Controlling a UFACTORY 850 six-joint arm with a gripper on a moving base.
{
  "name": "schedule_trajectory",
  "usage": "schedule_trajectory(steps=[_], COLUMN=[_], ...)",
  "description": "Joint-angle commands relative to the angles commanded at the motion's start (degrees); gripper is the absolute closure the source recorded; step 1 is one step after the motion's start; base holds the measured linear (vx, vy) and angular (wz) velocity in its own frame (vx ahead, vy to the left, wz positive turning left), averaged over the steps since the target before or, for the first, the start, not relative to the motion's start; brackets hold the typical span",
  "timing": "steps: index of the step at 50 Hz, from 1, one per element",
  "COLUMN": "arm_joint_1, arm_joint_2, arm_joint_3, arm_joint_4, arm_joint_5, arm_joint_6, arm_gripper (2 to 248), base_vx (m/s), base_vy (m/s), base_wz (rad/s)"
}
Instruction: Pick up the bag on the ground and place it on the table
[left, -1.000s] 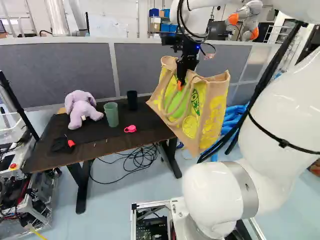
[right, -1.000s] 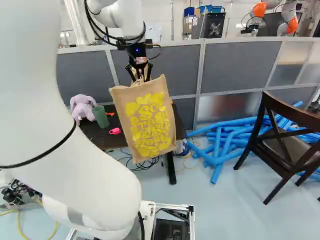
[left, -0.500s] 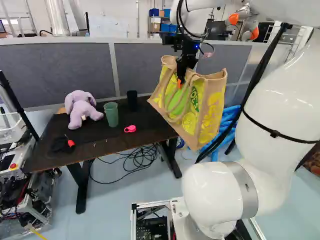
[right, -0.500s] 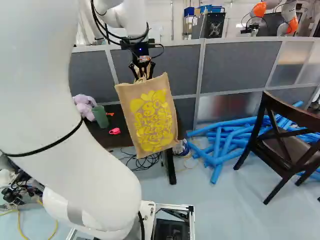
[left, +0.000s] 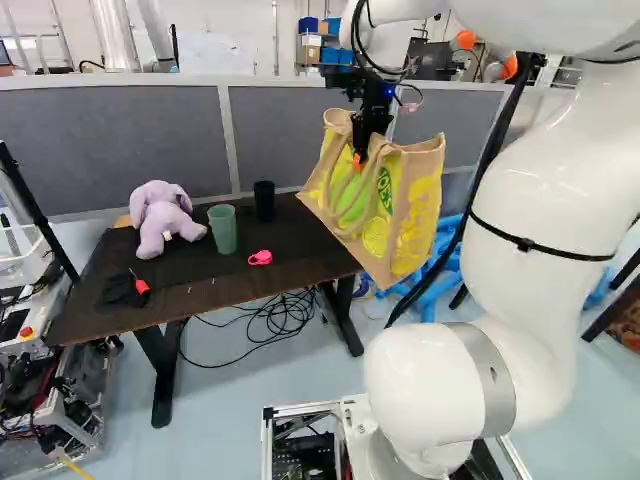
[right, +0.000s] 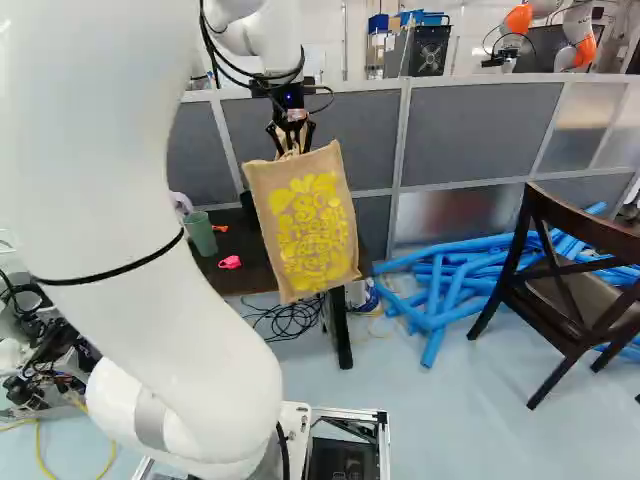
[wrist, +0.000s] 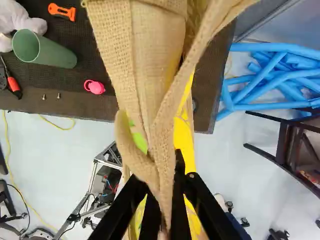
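My gripper (left: 360, 158) is high over the right end of the dark table (left: 200, 292) in the left base view, its fingers shut on the tan-and-yellow bag (left: 412, 215). The bag hangs tilted from its handles, its lower part in the air beside the table's right end. Its printed broad side (right: 310, 235) faces the right base view and covers part of the table. In the wrist view, the gripper (wrist: 169, 212) pinches a woven handle strap (wrist: 162, 145), and the bag's body spreads beneath and ahead of the fingers.
On the table are a purple plush (left: 162, 215), green cup (left: 223, 230), black cup (left: 264, 200), pink item (left: 260, 257) and orange-handled tool (wrist: 62, 11). Blue tubes (right: 440, 290) and a dark chair (right: 570, 280) stand to the right. Another robot (right: 575, 35) is beyond the partition (right: 480, 130).
The arm has reached further out, carrying the bag away from the base; the bag has shifted slightly left in the left base view and right in the right base view. The base has stayed still.
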Motion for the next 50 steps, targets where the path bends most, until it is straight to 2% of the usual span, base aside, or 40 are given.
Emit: schedule_trajectory(steps=[31, 50], arm_joint_1=[-0.1, -0.9], arm_joint_2=[-5.1, -10.0], arm_joint_3=[-5.8, -8.7], arm_joint_4=[0.0, 0.0], arm_joint_5=[0.0, 0.0], arm_joint_6=[0.0, 0.0], arm_gripper=[228, 228], base_vx=[0.000, 0.000], base_vy=[0.000, 0.000], base_wz=[0.000, 0.000])
